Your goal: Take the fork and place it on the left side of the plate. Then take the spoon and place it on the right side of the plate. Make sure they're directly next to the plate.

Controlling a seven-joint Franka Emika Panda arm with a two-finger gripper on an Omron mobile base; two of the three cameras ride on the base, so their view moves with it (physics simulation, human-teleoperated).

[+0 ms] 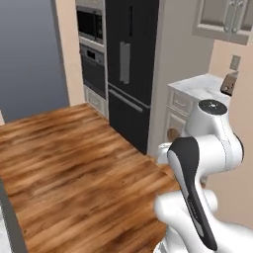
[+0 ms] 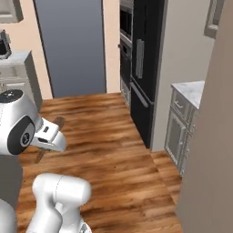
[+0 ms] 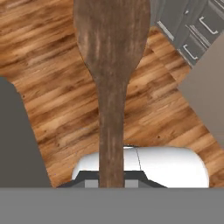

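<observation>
Spoon [image 3: 111, 65] sits clamped in the end effector [image 3: 111, 181], above the floor [image 3: 52, 78]. Placing it right of the plate remains, I judge.

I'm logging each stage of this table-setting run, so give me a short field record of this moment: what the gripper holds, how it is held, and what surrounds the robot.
held item: wooden spoon
gripper: gripper shut on the spoon's handle
spoon pose: bowl points away from the hand, over the wooden floor
spoon in right base view: pokes out past the wrist
surroundings: black fridge, wall oven, grey cabinet drawers
task stage: spoon carried, not yet set down
</observation>
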